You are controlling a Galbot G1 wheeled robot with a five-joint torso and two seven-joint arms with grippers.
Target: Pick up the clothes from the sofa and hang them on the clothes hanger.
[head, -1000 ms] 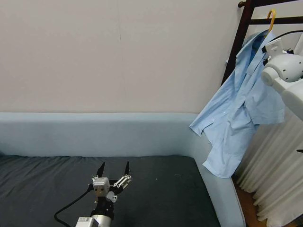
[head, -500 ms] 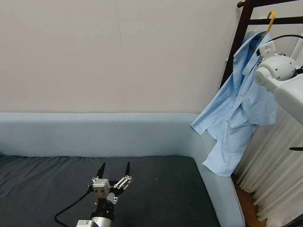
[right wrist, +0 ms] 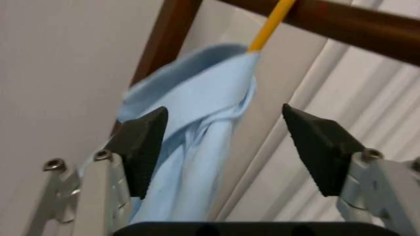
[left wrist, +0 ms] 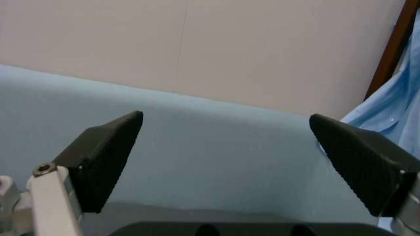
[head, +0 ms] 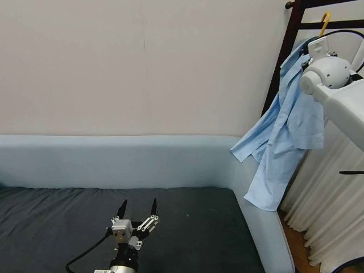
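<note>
A light blue shirt is hung on a yellow hanger, whose hook is looped over a rail of the dark wooden clothes rack past the right end of the sofa. The shirt is draped down from the collar, with its lower hem level with the sofa's right armrest and in front of a white pleated curtain.

In the right wrist view the right gripper is pointed up at the shirt's collar, just under the hanger hook and the rail. Its fingers are spread wide and nothing is held between them; the collar is seen beyond the gap. In the head view the right arm is raised beside the shirt's shoulder.

The left gripper is held low over the front of the dark grey seat cushion, well apart from the shirt. Its fingers are spread wide and empty, and it is aimed at the pale blue backrest.
</note>
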